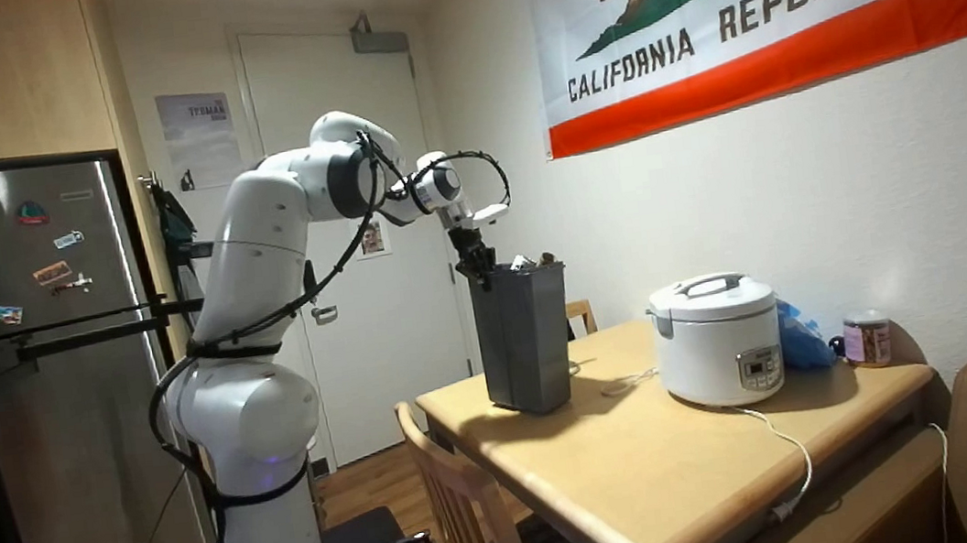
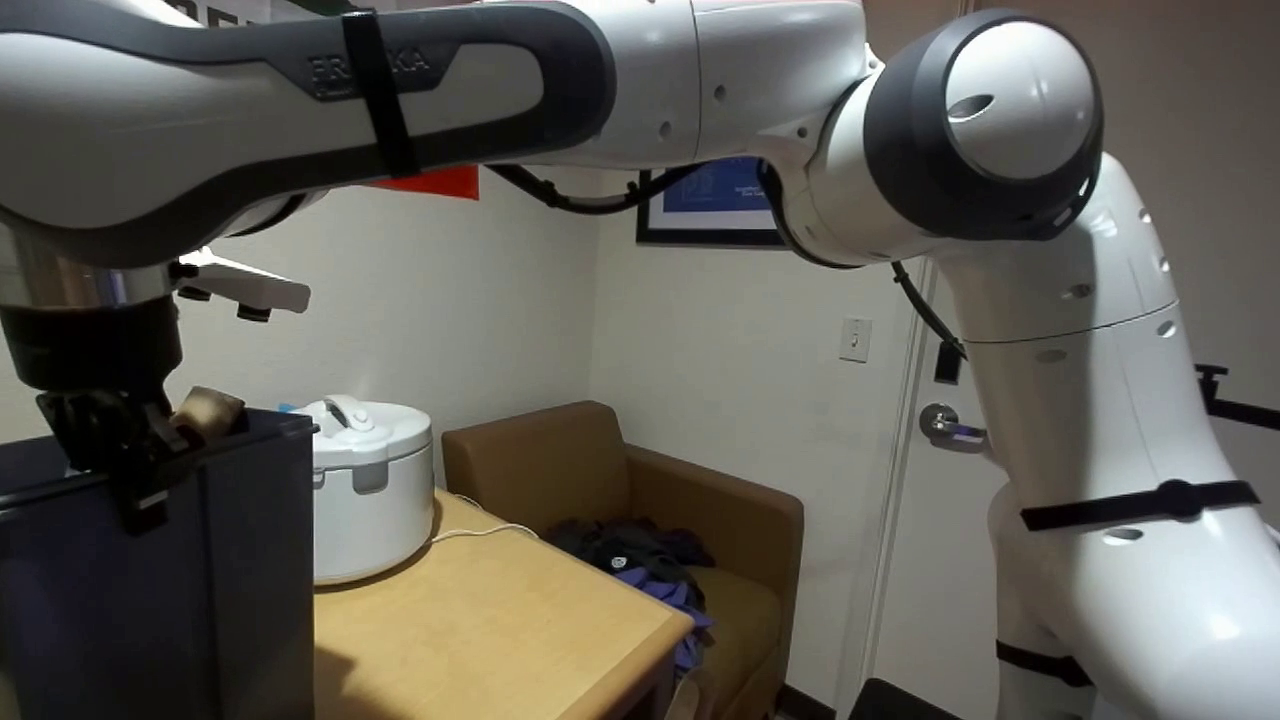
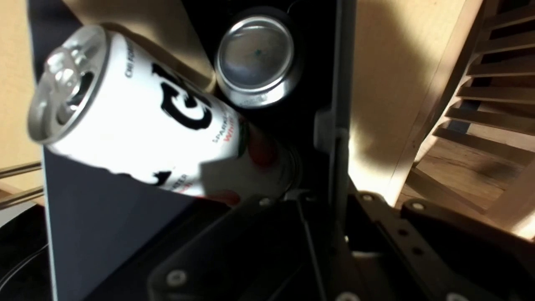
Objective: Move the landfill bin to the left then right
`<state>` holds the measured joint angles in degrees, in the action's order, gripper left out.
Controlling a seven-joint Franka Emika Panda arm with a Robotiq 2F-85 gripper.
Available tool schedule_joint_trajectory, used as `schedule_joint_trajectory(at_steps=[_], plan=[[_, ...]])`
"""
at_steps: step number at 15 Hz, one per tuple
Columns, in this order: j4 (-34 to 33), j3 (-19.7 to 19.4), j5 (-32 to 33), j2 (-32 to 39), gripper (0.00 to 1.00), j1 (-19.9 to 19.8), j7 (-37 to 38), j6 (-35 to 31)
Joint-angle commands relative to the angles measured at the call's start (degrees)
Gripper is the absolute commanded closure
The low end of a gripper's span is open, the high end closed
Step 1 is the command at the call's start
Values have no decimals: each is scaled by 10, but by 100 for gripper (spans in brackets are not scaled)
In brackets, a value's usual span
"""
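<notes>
The landfill bin (image 1: 525,349) is tall, dark grey and open-topped. It is upright at the table's far end in an exterior view; its base rests on the table. Its upper part fills the lower left of an exterior view (image 2: 150,630). My gripper (image 1: 480,274) points down at its rim, one finger inside and one outside. In the wrist view the gripper (image 3: 332,138) appears shut on the rim, though the fingers are dark. Inside the bin are a white can (image 3: 150,117), a can seen end-on (image 3: 256,54) and a piece of cardboard (image 3: 146,29).
A white rice cooker (image 1: 718,344) stands on the wooden table (image 1: 619,476) beside the bin, with its cord trailing. A jar (image 1: 867,340) and a blue bag (image 1: 801,339) are behind it. A wooden chair (image 1: 455,487) stands at the table's side. A wall borders the far side.
</notes>
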<state>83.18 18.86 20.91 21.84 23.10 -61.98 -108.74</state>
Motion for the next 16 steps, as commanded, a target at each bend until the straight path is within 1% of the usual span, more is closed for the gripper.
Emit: schedule_joint_trajectory(at_steps=[1,4,9,10,11,16], plan=[[-35,-1,0,-3,67,1,-26,26],[-51,-3,3,-9,46,3,-31,36],[-64,1,6,-32,7,1,-34,58],[-64,1,6,-38,2,1,-34,60],[-64,1,7,-45,0,1,-33,63],[-62,2,9,-73,0,6,-28,85]])
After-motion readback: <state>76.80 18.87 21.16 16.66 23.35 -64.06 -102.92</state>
